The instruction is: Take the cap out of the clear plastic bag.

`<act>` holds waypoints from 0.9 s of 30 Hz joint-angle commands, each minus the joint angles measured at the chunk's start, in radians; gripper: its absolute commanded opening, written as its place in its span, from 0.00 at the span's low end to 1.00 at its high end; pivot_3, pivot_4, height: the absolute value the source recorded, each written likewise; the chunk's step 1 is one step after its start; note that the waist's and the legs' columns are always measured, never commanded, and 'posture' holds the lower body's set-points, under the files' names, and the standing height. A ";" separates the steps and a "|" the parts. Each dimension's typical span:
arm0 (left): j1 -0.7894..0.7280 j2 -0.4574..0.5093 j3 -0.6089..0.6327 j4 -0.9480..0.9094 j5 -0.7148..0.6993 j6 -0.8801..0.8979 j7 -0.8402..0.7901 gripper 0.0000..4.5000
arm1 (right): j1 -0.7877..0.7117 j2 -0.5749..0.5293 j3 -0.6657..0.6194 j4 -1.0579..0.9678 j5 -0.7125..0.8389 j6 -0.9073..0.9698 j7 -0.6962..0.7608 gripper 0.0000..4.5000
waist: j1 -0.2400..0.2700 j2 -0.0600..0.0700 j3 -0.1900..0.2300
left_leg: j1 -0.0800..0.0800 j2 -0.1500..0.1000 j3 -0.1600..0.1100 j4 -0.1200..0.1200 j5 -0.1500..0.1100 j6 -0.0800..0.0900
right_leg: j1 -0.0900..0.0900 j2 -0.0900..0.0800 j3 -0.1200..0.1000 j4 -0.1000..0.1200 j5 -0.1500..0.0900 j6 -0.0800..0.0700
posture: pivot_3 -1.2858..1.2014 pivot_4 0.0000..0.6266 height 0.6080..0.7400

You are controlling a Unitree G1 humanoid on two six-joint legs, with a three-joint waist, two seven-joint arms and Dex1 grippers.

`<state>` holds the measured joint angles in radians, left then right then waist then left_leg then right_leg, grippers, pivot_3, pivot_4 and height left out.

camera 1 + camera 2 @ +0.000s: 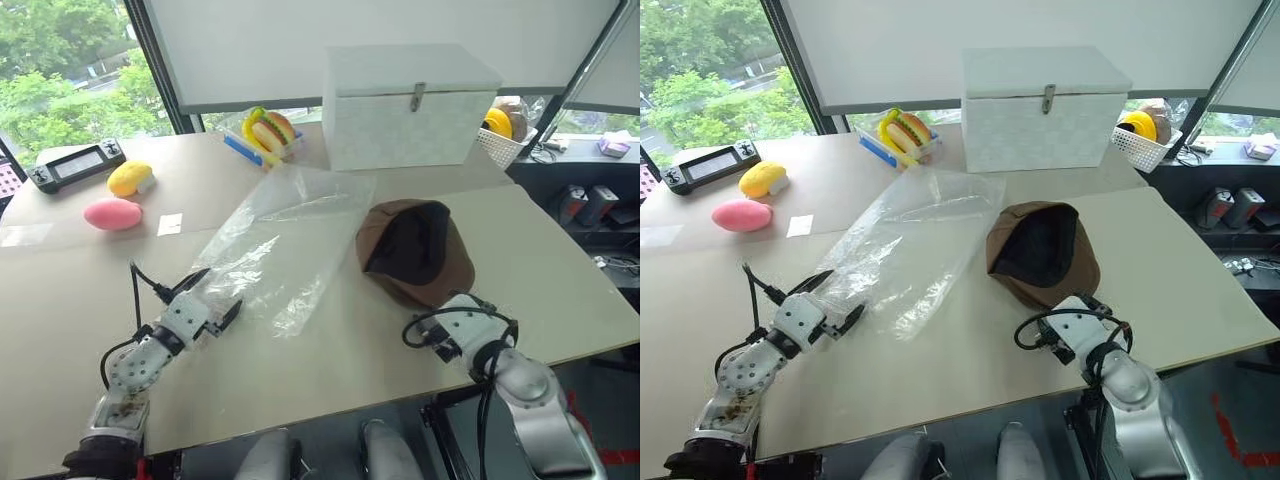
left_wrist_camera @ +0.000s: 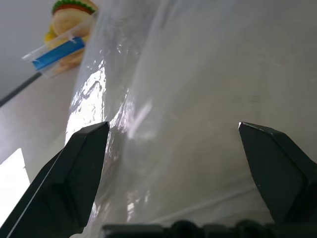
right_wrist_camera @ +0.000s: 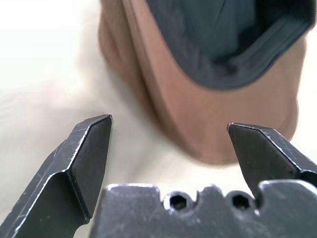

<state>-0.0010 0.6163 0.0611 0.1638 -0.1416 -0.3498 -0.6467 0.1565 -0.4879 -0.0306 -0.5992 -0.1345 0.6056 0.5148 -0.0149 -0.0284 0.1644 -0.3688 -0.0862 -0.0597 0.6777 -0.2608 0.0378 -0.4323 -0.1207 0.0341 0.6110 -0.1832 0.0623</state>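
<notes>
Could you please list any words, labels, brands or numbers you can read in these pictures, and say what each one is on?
No text can be read in these pictures.
The handheld device with a screen: whatever its display shows is too small to read.
The small white slip on the table: blank or too small to tell.
The white lidded box, clear plastic bag and cap: no lettering visible.

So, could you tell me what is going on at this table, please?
The robot has been getting a cap out of a clear bag. The cap lies on the table, lining up, beside the bag and outside it. Both grippers are open and hold nothing: the left gripper sits at the bag's near end, and the right gripper points at the cap from just short of it.
</notes>
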 commanded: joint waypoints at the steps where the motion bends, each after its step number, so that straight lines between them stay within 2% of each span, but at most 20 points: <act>1: -0.009 0.091 0.064 -0.045 -0.147 0.124 -0.155 1.00 | 0.020 0.005 -0.157 -0.107 0.204 0.127 0.109 1.00 | 0.001 0.000 0.000 | 0.000 0.000 0.000 0.000 0.000 0.000 | 0.000 0.000 0.000 0.000 0.000 0.000 | 0.52 0.24 1.00; 4: -0.079 0.145 0.138 -0.009 -0.246 0.242 -0.198 1.00 | 0.030 0.008 -0.309 -0.149 0.382 0.210 0.181 1.00 | 0.004 0.000 0.001 | 0.000 0.001 0.000 0.000 0.000 0.000 | 0.001 0.000 0.000 0.000 -0.001 0.001 | 0.52 0.24 1.00; 7: -0.100 0.165 0.192 -0.017 -0.395 0.475 -0.249 1.00 | -0.032 0.042 -0.448 -0.145 0.560 0.268 0.182 1.00 | 0.003 0.000 0.001 | 0.000 0.002 -0.001 0.001 0.000 0.000 | 0.003 0.001 -0.001 -0.001 -0.001 0.002 | 0.52 0.24 1.00; 10: -0.129 0.131 0.272 0.026 -0.526 0.669 -0.212 1.00 | -0.135 0.088 -0.580 -0.075 0.727 0.312 0.134 1.00 | -0.006 0.001 0.001 | 0.001 0.002 -0.001 0.000 -0.001 0.001 | 0.004 0.001 -0.001 -0.002 -0.002 0.002 | 0.52 0.24 1.00; 14: -0.145 0.060 0.356 0.091 -0.573 0.772 -0.089 1.00 | -0.218 0.120 -0.652 0.005 0.799 0.319 0.018 1.00 | -0.002 0.001 0.001 | 0.001 0.003 -0.001 0.000 -0.001 0.001 | 0.003 0.003 -0.001 -0.001 0.000 0.001 | 0.52 0.24 1.00; 20: -0.142 -0.029 0.480 0.166 -0.580 0.783 0.073 1.00 | -0.208 0.117 -0.580 0.047 0.695 0.218 -0.106 1.00 | 0.002 0.001 0.001 | 0.001 0.007 -0.001 0.000 -0.003 -0.003 | 0.001 0.007 0.000 -0.001 0.004 -0.007 | 0.52 0.24 1.00; 24: -0.191 -0.031 0.520 0.352 -0.419 0.562 0.265 1.00 | -0.160 0.075 -0.457 0.134 0.438 -0.008 -0.207 1.00 | 0.001 0.002 0.000 | 0.002 0.008 0.002 0.000 -0.004 -0.004 | 0.001 0.008 0.001 -0.001 0.004 -0.007 | 0.52 0.24 1.00; 27: -0.217 -0.031 0.500 0.464 -0.315 0.427 0.360 1.00 | -0.125 0.076 -0.395 0.198 0.325 -0.170 -0.243 1.00 | -0.003 0.002 0.000 | 0.006 0.010 0.006 -0.002 -0.004 -0.005 | 0.003 0.009 0.002 -0.001 0.001 -0.003 | 0.52 0.24 1.00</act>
<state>-0.2247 0.5798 0.5514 0.5509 -0.5308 0.1544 -0.3651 0.0266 -0.4076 -0.4479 -0.4116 0.2566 0.5585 0.2957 -0.0179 -0.0261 0.1641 -0.3611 -0.0757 -0.0531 0.6752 -0.2651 0.0325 -0.4281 -0.1117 0.0373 0.6094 -0.1823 0.0592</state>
